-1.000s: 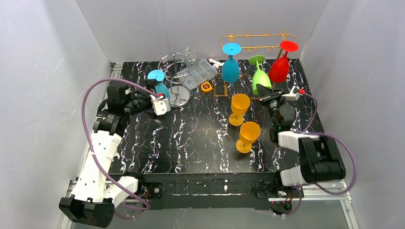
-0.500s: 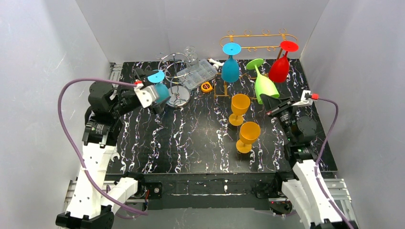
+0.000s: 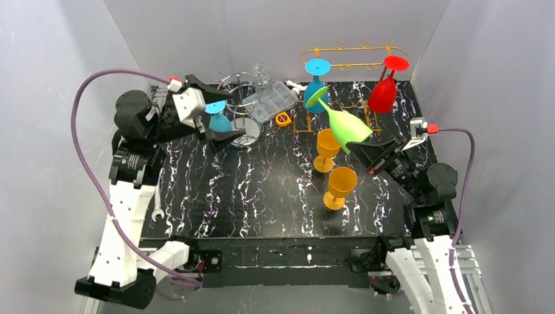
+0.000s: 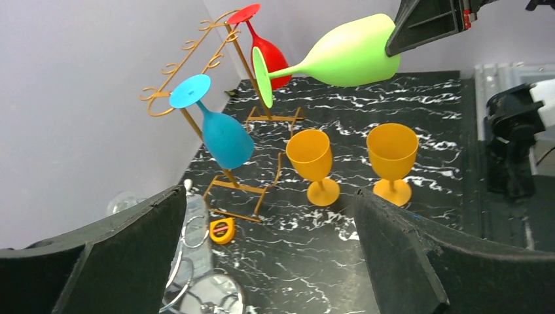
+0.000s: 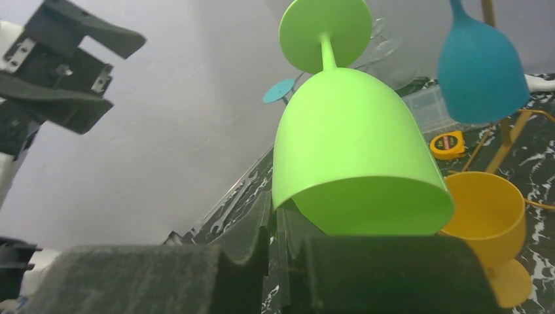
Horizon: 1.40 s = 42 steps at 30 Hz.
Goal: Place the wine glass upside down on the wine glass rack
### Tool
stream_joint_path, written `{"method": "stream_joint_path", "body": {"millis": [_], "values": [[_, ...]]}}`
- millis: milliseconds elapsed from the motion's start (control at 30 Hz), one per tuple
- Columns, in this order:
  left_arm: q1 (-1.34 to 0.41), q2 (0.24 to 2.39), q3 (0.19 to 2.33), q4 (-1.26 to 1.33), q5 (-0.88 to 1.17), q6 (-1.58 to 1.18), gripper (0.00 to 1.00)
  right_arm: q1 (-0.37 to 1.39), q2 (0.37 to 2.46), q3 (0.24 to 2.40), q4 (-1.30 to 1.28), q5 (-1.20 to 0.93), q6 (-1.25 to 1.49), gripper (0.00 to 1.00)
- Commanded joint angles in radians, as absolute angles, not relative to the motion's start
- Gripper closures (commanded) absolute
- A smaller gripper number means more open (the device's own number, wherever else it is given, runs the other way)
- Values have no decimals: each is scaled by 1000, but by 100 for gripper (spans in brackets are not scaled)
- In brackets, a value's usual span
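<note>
Black marbled tabletop [image 3: 262, 196], white walls around. The right gripper [image 3: 362, 149] pinches the rim of the green wine glass [image 3: 341, 124], which is held aloft and tilted, its foot toward the gold rack [image 3: 353, 49]. The left gripper [image 3: 226, 114] gapes wide with nothing between its fingers. The yellow tape measure [image 3: 283, 119] has a label too small to read.

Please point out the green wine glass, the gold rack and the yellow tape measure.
Lime green plastic wine glass [image 3: 349, 127], top external view, its bowl.
Gold wire wine glass rack [image 3: 360, 48], top external view, top rail.
Small yellow tape measure [image 4: 221, 230], left wrist view, its case.
</note>
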State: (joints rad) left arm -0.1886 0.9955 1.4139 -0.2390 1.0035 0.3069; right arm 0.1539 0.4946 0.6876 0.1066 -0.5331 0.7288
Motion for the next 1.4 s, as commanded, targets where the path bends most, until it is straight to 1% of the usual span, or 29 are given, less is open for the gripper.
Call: {"method": "stream_joint_path", "body": {"millis": [0, 33, 133, 167, 300, 467, 700, 733, 800, 933, 967, 1000, 1033, 1067, 1100, 1133, 1200, 1267, 1300, 1333, 1367], "values": [[-197, 1072, 1492, -236, 1022, 169, 2, 164, 529, 783, 165, -626, 747, 88], [-210, 1088, 1504, -236, 1015, 148, 3, 164, 542, 788, 192, -628, 764, 88], [-278, 1123, 1515, -236, 962, 115, 16, 169, 579, 810, 246, -629, 803, 88], [-312, 1132, 1515, -239, 941, 126, 18, 172, 599, 821, 253, -626, 808, 88], [-407, 1192, 1559, -268, 834, 209, 17, 196, 686, 892, 215, -612, 791, 88], [-476, 1318, 1696, -281, 729, 292, 17, 218, 781, 1006, 172, -593, 759, 89], [-541, 1477, 1839, -287, 597, 337, 22, 269, 835, 1044, 170, -582, 735, 89], [-543, 1494, 1858, -288, 583, 327, 24, 275, 838, 1047, 162, -583, 730, 89], [-544, 1525, 1896, -292, 560, 306, 29, 285, 839, 1053, 149, -580, 718, 89], [-543, 1569, 1944, -315, 582, 262, 45, 291, 830, 1064, 133, -575, 702, 89], [-543, 1578, 1960, -331, 596, 254, 53, 291, 829, 1072, 123, -573, 692, 89], [-543, 1586, 1974, -344, 601, 243, 74, 293, 823, 1077, 123, -571, 684, 89], [-543, 1586, 1973, -348, 609, 239, 79, 293, 823, 1073, 135, -575, 691, 89], [-543, 1585, 1973, -348, 619, 232, 73, 294, 825, 1063, 157, -582, 703, 89], [-543, 1585, 1979, -347, 629, 227, 61, 297, 825, 1042, 204, -590, 736, 89], [-543, 1584, 1988, -352, 652, 231, 60, 301, 824, 1014, 252, -592, 772, 89], [-543, 1589, 2009, -384, 705, 275, 98, 321, 819, 978, 287, -586, 790, 89], [-543, 1600, 2035, -392, 696, 276, 100, 337, 824, 982, 275, -595, 770, 87], [-543, 1608, 2051, -392, 691, 279, 100, 339, 836, 994, 273, -613, 769, 83], [-543, 1613, 2072, -388, 690, 289, 100, 339, 854, 1013, 273, -649, 767, 73], [-543, 1606, 2074, -383, 712, 336, 100, 339, 866, 1030, 267, -669, 762, 56]]}}
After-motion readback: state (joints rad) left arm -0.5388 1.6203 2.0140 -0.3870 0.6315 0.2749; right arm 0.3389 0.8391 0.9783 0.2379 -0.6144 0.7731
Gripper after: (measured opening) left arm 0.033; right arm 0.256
